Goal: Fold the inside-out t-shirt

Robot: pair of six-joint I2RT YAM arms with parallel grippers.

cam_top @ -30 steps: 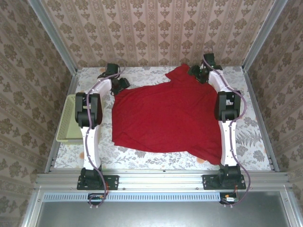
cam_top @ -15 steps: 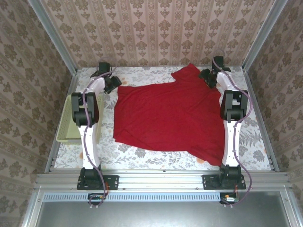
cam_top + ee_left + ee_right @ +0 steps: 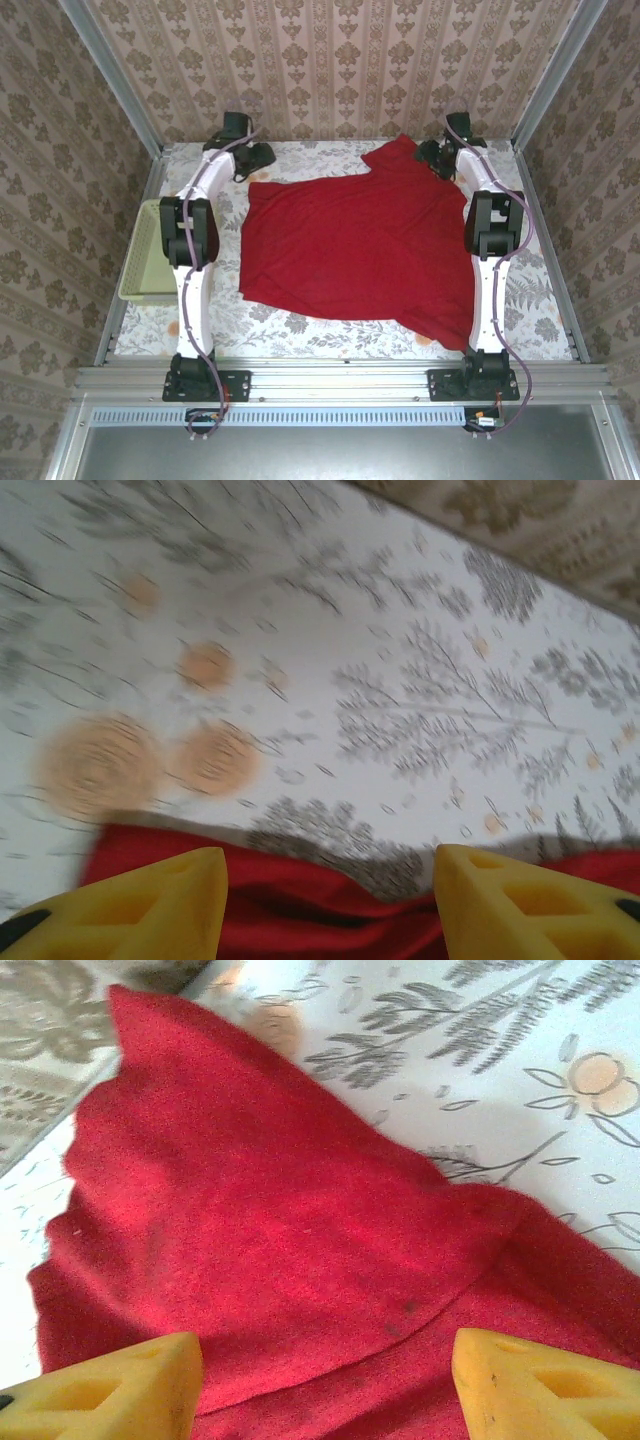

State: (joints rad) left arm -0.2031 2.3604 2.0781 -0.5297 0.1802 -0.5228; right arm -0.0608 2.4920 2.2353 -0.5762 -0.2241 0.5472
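Your left gripper [image 3: 330,905] has its two yellow fingertips [image 3: 150,900] well apart, and they hold nothing. The edge of the inside-out t-shirt [image 3: 300,915] runs just beneath and between them. You cannot tell from the wrist view whether the tips touch the cloth. Ahead of those jaws lies bare floral table [image 3: 400,680]. Your right gripper [image 3: 325,1380] is likewise spread wide with nothing pinched. The shirt's red cloth [image 3: 260,1220] lies under and ahead of the jaws as a loose flap with a curved seam across it, and patterned table shows beyond it to the right. From above, the left gripper [image 3: 252,157] sits at the shirt's far left corner. The right gripper [image 3: 432,158] sits beside the sleeve that pokes toward the back wall. From both sets of jaws the shirt [image 3: 350,240] spreads back toward the arm bases. It lies open between the two arms, with its near right corner hanging toward the table's front edge. A pale green basket [image 3: 140,265] stands outside the left arm, well apart from its jaws.
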